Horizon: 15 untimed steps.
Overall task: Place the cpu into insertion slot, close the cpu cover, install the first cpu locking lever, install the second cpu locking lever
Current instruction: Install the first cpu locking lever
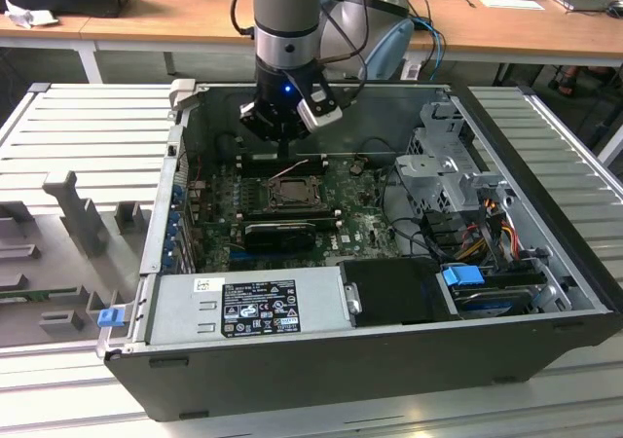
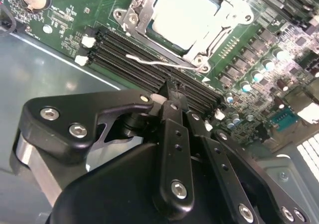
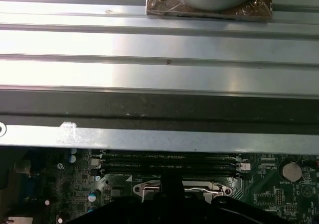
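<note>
1. Where an open computer case (image 1: 545, 263) lay flat on a ribbed metal bench (image 1: 88, 136), a robot arm (image 1: 287, 19) reached straight down into it from above, its pincer (image 1: 282, 151) hanging low over the green board (image 1: 365, 226) near the far wall of the case.

2. Seen in the second wrist view, the pincer's (image 2: 172, 92) two black fingers (image 2: 174, 134) were pressed together with nothing between them, the narrow tip just above a bank of long black memory slots (image 2: 134, 64).

3. Its closed, slender shape was probably meant for pushing or hooking a thin part, not for carrying anything.

4. Beyond the tip sat the socket (image 2: 187, 22), and the chip (image 2: 184, 15) already lay inside it, its pale metal top flat and square to the rim.

5. A silver cover plate (image 2: 144, 7) appeared to lie down around the chip, framing it through its window, though whether it was fully seated could not be told.

6. One thin wire lever (image 2: 159, 62) ran along the socket's near edge, between the socket and the memory slots, looking loose rather than latched; that is a judgement.

7. So the chip was near the pincer but apart from it, just past the lever, while the memory slots were the nearest part to the fingertip.

8. From the exterior view, the socket (image 1: 292, 191) lay lower down and just in front of the pincer.
</note>
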Motion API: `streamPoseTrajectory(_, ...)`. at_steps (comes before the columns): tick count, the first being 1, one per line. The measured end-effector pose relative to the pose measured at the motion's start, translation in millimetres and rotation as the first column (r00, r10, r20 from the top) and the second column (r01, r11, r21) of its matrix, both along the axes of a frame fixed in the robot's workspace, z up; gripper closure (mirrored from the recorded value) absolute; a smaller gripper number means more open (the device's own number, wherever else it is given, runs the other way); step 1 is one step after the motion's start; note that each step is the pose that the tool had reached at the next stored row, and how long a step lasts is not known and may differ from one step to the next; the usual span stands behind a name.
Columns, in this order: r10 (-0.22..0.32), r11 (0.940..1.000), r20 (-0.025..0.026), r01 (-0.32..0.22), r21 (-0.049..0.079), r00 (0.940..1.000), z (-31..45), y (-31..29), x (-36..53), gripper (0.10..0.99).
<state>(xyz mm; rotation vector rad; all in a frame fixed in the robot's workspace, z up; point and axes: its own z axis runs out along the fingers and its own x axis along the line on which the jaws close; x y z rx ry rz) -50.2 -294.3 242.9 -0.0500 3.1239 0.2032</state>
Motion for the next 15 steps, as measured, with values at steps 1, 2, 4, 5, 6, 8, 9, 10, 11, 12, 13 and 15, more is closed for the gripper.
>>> streamPoseTrajectory(1, 0.006, 1.0, 0.0006, -0.006, 0.0, 1.0, -1.5, 0.0, 0.5, 0.98)
streamPoseTrajectory(2, 0.009, 1.0, 0.0008, -0.009, 0.0, 1.0, -2.5, 0.0, 0.9, 0.98)
streamPoseTrajectory(4, 0.011, 0.9999, 0.0007, -0.011, 0.0, 0.9999, -5.4, 0.0, 2.2, 0.98)
streamPoseTrajectory(5, 0.012, 0.9999, 0.0008, -0.012, 0.0, 0.9999, -7.5, 0.0, 4.1, 0.98)
streamPoseTrajectory(6, 0.014, 0.9999, 0.0007, -0.014, 0.0, 0.9999, -8.9, 0.0, 5.5, 0.98)
streamPoseTrajectory(8, 0.048, 0.9989, 0.0008, -0.048, 0.0, 0.9989, -12.4, 0.0, 7.8, 0.98)
streamPoseTrajectory(9, 0.051, 0.9987, 0.0006, -0.051, 0.0, 0.9987, -13.0, 0.1, 9.6, 0.98)
streamPoseTrajectory(10, 0.051, 0.9987, 0.0006, -0.051, 0.0, 0.9987, -13.3, 0.1, 10.6, 0.98)
streamPoseTrajectory(11, 0.051, 0.9987, 0.0006, -0.051, 0.0, 0.9987, -13.7, 0.1, 11.6, 0.98)
streamPoseTrajectory(12, 0.051, 0.9987, 0.0008, -0.051, 0.0, 0.9987, -14.3, 0.2, 13.4, 0.98)
streamPoseTrajectory(13, 0.051, 0.9987, 0.0008, -0.051, 0.0, 0.9987, -14.6, 0.2, 14.2, 0.98)
streamPoseTrajectory(15, 0.051, 0.9987, 0.0007, -0.051, 0.0, 0.9987, -16.4, 0.3, 16.8, 0.98)
